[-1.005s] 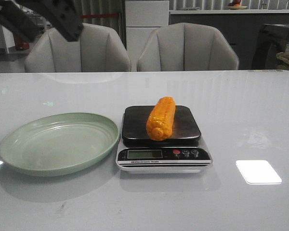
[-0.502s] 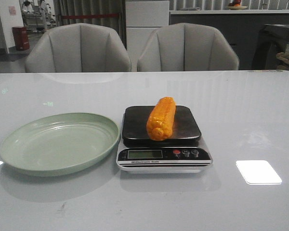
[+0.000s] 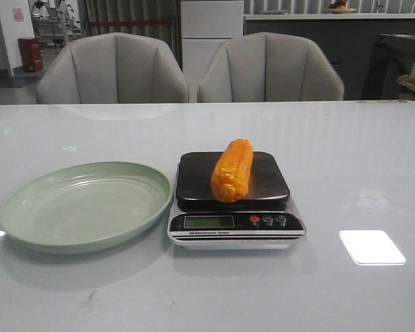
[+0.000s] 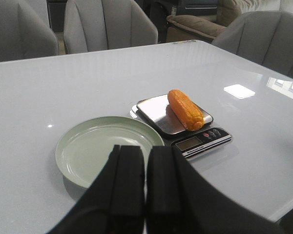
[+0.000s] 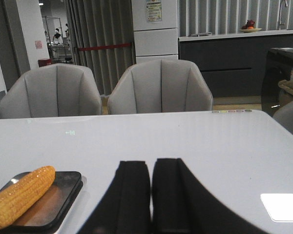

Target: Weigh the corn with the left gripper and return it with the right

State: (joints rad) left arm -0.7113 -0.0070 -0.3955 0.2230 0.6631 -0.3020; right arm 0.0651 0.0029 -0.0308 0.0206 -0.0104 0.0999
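Note:
The orange-yellow corn (image 3: 232,169) lies lengthwise on the dark platform of the kitchen scale (image 3: 263,223). It also shows in the left wrist view (image 4: 185,109) and the right wrist view (image 5: 20,195). The pale green plate (image 3: 48,228) sits empty just left of the scale. Neither arm shows in the front view. My left gripper (image 4: 145,152) is shut and empty, held up short of the plate, well back from the corn. My right gripper (image 5: 151,166) is part open and empty, to the right of the scale (image 5: 63,200).
Two grey padded chairs (image 3: 111,69) (image 3: 270,69) stand behind the table's far edge. A bright light patch (image 3: 371,246) lies on the glossy white table right of the scale. A dark cabinet (image 3: 401,62) stands at the back right.
The left arm, seen at the upper left one second ago, has drawn out of the front view. The corn, scale and plate have not moved.

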